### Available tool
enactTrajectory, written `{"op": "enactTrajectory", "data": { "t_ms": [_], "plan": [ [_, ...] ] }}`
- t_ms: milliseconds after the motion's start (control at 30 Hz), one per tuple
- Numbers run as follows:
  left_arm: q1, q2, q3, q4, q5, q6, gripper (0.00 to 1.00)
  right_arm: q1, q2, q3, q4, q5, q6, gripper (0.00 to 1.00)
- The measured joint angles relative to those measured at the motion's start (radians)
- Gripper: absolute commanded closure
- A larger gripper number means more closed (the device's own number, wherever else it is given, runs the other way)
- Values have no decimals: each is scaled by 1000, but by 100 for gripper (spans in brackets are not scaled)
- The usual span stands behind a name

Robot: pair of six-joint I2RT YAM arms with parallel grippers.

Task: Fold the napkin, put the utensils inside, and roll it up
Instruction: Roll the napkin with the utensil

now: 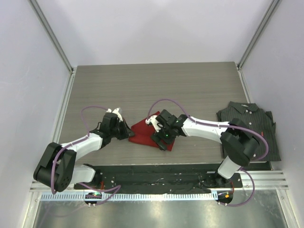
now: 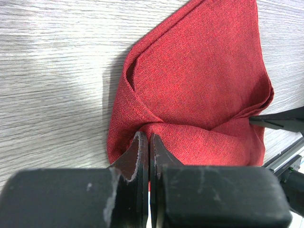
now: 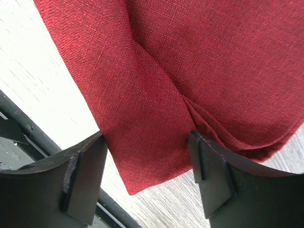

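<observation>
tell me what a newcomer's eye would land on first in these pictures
The red napkin, folded and bunched in the middle of the table between the two arms, grabs the eye first. The left gripper is shut on its edge where the creases gather, while the right gripper stands open astride a corner. A dark striped shirt lies folded at the table's right edge.

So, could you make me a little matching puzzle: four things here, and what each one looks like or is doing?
Things:
1 napkin
2 left pincer
3 right pincer
4 shirt

Descriptions:
A open over a corner of the cloth
B dark, striped, at the right side of the table
C red, folded, mid-table
D pinched shut on the cloth's edge

Pairs: 1-C, 2-D, 3-A, 4-B
</observation>
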Motion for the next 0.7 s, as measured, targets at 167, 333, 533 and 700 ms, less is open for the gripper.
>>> {"op": "enactTrajectory", "data": {
  "t_ms": [167, 333, 533, 700],
  "plan": [
    [0, 0, 0, 0, 1, 0, 100, -24, 48, 31, -35, -38, 11, 59],
    [0, 0, 0, -1, 0, 0, 100, -71, 92, 77, -83, -125, 48, 62],
    [0, 10, 1, -2, 0, 0, 100, -107, 119, 90, -126, -249, 80, 60],
    [0, 70, 29, 0, 4, 1, 100, -134, 139, 92, -130, -307, 84, 50]
  ]
}}
